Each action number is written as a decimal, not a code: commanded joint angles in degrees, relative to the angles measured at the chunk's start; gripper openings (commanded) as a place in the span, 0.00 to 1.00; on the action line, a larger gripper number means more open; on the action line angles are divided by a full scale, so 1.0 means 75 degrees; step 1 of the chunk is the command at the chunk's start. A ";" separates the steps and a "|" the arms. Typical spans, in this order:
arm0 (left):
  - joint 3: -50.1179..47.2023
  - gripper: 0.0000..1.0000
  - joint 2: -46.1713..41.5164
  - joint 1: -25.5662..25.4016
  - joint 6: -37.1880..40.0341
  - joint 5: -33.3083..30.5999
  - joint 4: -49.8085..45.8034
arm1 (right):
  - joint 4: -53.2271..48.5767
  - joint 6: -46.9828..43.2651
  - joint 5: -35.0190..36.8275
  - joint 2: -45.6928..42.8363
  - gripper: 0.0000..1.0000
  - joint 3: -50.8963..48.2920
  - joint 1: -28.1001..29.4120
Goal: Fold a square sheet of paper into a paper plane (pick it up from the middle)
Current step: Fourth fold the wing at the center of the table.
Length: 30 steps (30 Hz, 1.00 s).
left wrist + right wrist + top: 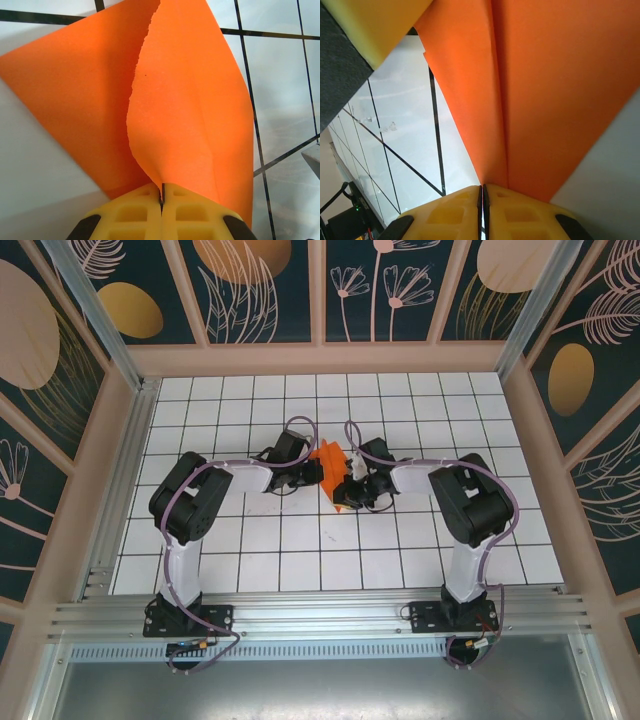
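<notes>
Square sheet of paper (327, 462) creased, mid-frame | left tool (162, 195) clenched on it | right tool (483, 192) slightly open at its edge

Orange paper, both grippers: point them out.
orange paper (200, 100), left wrist view, front folded flap.
left gripper (162, 192), left wrist view, seam between shut fingertips.
right gripper (483, 191), right wrist view, gap between slightly open fingertips.

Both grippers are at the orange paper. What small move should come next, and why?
Probably lower the paper onto the table to flatten it. The left gripper is shut on it, the right gripper is slightly open, and its layers bow apart in the left wrist view.
</notes>
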 commanded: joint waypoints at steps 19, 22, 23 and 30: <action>-0.0006 0.00 0.0432 0.0065 0.0109 -0.0386 -0.0566 | -0.1359 -0.0457 0.0476 0.0163 0.13 -0.0226 0.0154; 0.0032 0.00 0.0444 0.0059 0.0122 -0.0430 -0.0616 | -0.1592 -0.0668 0.0497 0.0203 0.13 -0.0337 0.0208; 0.0040 0.00 0.0441 0.0058 0.0122 -0.0432 -0.0618 | -0.1656 -0.0710 0.0480 0.0185 0.13 -0.0378 0.0226; 0.0044 0.00 0.0452 0.0058 0.0122 -0.0410 -0.0628 | -0.1140 -0.0425 -0.0560 -0.0592 0.13 -0.0303 0.0023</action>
